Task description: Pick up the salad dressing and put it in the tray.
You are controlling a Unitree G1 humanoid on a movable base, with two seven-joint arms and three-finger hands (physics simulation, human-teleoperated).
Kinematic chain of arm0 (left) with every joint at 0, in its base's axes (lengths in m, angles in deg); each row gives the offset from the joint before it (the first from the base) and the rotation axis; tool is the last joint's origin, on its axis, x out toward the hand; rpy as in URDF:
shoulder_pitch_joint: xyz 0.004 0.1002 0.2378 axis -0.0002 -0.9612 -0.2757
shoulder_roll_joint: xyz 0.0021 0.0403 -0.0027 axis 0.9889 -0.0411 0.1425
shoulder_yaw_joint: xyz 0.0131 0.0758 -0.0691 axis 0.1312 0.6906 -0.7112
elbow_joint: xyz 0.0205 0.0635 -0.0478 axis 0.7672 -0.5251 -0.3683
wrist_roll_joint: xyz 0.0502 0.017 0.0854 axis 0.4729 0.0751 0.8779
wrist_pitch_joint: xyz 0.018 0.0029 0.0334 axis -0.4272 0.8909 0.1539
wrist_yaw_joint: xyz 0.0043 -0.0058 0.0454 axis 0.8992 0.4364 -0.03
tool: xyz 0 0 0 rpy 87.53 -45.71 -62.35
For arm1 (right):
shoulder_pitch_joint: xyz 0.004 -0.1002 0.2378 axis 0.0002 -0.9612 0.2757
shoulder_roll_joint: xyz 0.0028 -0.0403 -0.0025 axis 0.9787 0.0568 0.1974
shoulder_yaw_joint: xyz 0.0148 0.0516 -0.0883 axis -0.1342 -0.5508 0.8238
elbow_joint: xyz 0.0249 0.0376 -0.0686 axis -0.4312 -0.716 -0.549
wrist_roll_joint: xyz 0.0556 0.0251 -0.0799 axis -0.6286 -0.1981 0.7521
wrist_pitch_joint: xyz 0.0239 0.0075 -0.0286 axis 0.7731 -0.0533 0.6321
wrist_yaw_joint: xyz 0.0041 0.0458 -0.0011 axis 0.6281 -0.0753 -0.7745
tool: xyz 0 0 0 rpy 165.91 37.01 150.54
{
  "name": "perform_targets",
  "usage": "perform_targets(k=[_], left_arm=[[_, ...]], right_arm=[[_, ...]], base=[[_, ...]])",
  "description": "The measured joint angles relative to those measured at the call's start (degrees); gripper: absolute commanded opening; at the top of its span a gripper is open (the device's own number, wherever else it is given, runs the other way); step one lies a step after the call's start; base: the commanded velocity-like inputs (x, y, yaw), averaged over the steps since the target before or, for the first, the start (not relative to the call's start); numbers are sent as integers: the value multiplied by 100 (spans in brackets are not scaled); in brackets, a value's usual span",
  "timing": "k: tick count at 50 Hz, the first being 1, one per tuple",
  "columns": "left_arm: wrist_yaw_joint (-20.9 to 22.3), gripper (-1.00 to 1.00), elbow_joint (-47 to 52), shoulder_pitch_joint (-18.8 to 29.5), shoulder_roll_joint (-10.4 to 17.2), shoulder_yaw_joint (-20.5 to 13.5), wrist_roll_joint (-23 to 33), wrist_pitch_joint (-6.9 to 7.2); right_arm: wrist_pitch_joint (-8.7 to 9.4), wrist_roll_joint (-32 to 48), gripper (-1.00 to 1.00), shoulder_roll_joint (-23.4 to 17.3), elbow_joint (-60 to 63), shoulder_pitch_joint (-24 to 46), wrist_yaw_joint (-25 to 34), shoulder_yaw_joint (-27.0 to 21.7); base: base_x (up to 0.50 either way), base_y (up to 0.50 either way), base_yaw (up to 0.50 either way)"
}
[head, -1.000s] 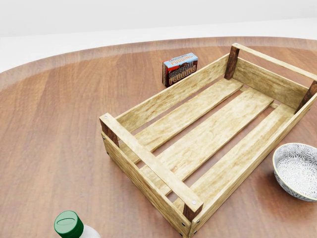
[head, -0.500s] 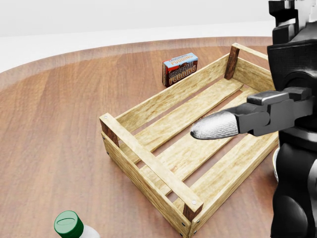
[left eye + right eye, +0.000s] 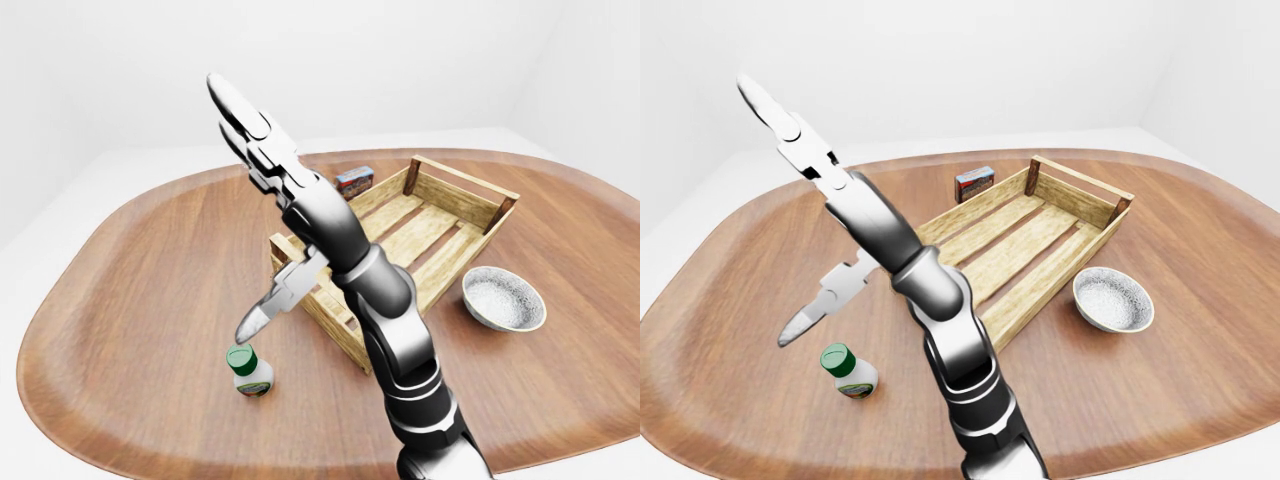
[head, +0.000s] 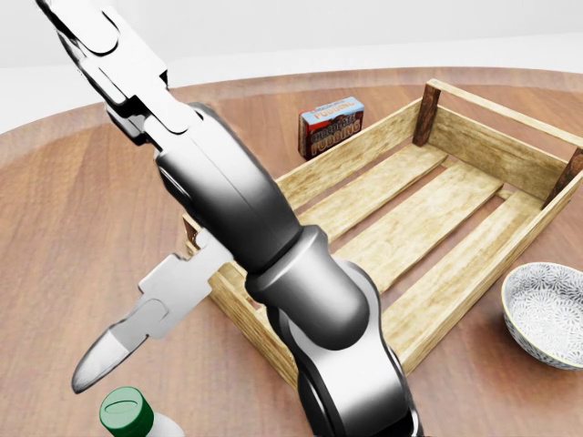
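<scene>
right hand (image 3: 825,230) is raised over the wooden surface (image 3: 730,270) with its fingers spread wide, two pointing up and away and the thumb (image 3: 815,312) angled down toward the bottle; it grips nothing. the spread looks like a readying for a wrap round the salad dressing (image 3: 847,372), which stands upright with its green cap on top, just below the thumb tip in the right-eye view and apart from it. the wooden tray (image 3: 440,215) lies beside the arm, its slatted floor bare, so the drop is short once the bottle is lifted. a pudding box (image 3: 354,180) stands just past the tray's far wall and a patterned bowl (image 3: 503,298) sits to its right, both out of the path. the left hand is not in view.
</scene>
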Motion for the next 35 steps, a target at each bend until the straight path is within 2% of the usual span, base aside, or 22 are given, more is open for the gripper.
perform_targets(k=[11,28,35], left_arm=[[10,100,-31,-37,9,-3,-41,5],[6,100,31,-43,-18,-39,-19,78],[16,100,-29,-28,-9,-1,-33,40]], right_arm=[[0,986,100,405,-1094,-534,686,642],[0,2635,100,470,-2071,-1041,1860,1106],[0,3750,100,481,-2422,-1156,1883,1273]], base=[[0,0,0],[0,0,0],[0,0,0]])
